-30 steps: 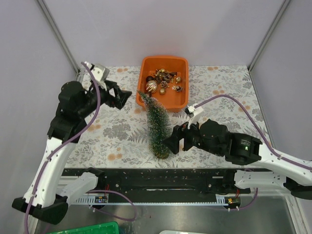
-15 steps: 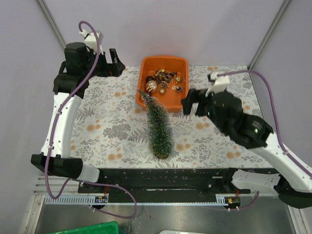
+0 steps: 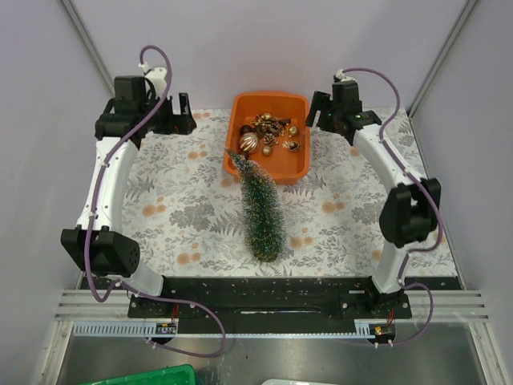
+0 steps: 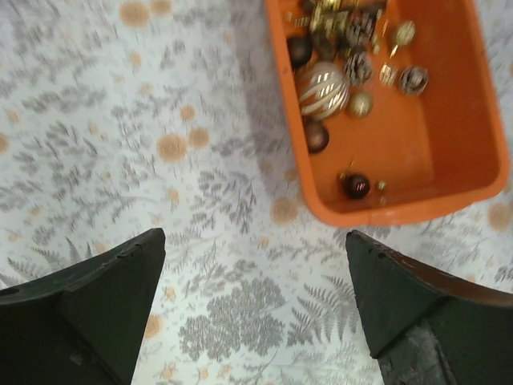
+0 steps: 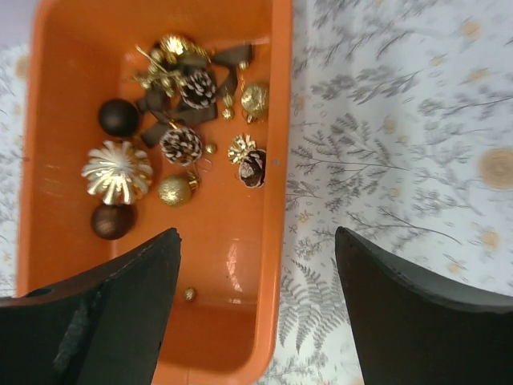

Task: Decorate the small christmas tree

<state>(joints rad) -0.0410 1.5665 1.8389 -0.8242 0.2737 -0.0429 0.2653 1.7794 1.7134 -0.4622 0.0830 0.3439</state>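
The small christmas tree (image 3: 261, 210), dark green with frosty tips, appears to stand upright on its brown base near the table's front middle. Its tip overlaps the front-left rim of the orange tray (image 3: 307, 136); neither gripper touches it. The tray (image 4: 401, 210) (image 5: 282, 120) holds several ornaments: a gold-striped ball (image 3: 248, 143) (image 4: 323, 88) (image 5: 117, 172), dark balls, pinecones (image 5: 182, 145) and small gold pieces. My left gripper (image 3: 183, 122) (image 4: 255, 237) hovers open over the cloth left of the tray. My right gripper (image 3: 317, 112) (image 5: 256, 233) hovers open above the tray's right wall.
A floral cloth (image 3: 176, 200) covers the table. Purple walls with slanted metal posts close in the back and sides. A black rail (image 3: 256, 289) runs along the near edge, and a green bin (image 3: 144, 375) sits below it.
Both arms have come down and swung back from the tree to the far corners beside the tray. The right gripper has left the tree's base. The tree stays where it was.
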